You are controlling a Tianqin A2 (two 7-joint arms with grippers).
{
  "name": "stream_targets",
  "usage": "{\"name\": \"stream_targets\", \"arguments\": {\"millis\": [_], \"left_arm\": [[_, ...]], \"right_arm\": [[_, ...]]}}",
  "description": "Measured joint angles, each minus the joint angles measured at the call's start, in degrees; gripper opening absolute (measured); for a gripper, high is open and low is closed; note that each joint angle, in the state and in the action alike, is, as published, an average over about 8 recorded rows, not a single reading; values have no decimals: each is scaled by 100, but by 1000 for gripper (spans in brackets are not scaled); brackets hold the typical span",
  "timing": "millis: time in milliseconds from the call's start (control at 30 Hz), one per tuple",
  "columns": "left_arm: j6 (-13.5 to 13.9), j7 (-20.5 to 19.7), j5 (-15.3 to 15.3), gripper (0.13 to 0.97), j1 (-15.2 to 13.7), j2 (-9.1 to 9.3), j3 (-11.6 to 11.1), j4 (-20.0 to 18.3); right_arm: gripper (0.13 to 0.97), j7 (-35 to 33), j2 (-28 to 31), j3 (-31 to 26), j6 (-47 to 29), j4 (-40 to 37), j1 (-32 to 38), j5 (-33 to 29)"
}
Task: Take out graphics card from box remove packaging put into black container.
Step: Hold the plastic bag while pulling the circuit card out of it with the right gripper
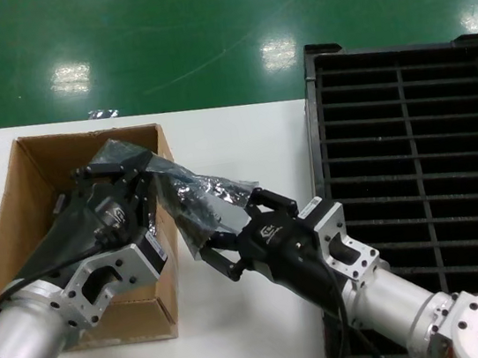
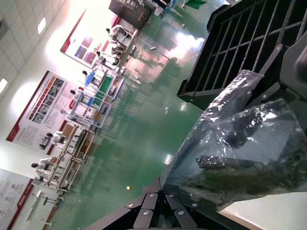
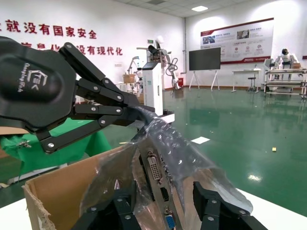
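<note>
The graphics card [image 3: 158, 179], inside the crinkled antistatic bag [image 1: 201, 193], hangs tilted over the right wall of the cardboard box [image 1: 24, 205]. Its silver bracket with a pale port and a blue port shows through the plastic in the right wrist view. My left gripper [image 1: 151, 175] is shut on the bag's upper edge; the pinch also shows in the left wrist view [image 2: 160, 189] and the right wrist view [image 3: 134, 111]. My right gripper [image 1: 229, 232] is open, its fingers [image 3: 211, 203] on either side of the bagged card's lower end. The black slotted tray [image 1: 414, 154] lies to the right.
The white table [image 1: 233, 135] carries the box at the left and the tray at the right, with a bare strip between them under the bag. Green floor lies beyond the table's far edge.
</note>
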Motion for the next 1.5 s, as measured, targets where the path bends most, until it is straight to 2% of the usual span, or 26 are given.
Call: {"name": "stream_targets", "arguments": {"millis": [167,300,600,867,1167,1500], "left_arm": [[0,0,0,139,0,0,0,0],[0,0,0,139,0,0,0,0],[0,0,0,139,0,0,0,0],[0,0,0,139,0,0,0,0],[0,0,0,139,0,0,0,0],[0,0,0,139,0,0,0,0]], "right_arm": [[432,-116,-105,49,-4,-190,78,119],[432,-194,-188,88,-19,-331,147,213],[381,-229,-287,95,-30,-437,235,309],[265,-248,-314,69,-30,-436,247,336],[191,-254,-276,44,-57,-386,204,360],[191,-219,-322,-18,-33,-445,216,337]]}}
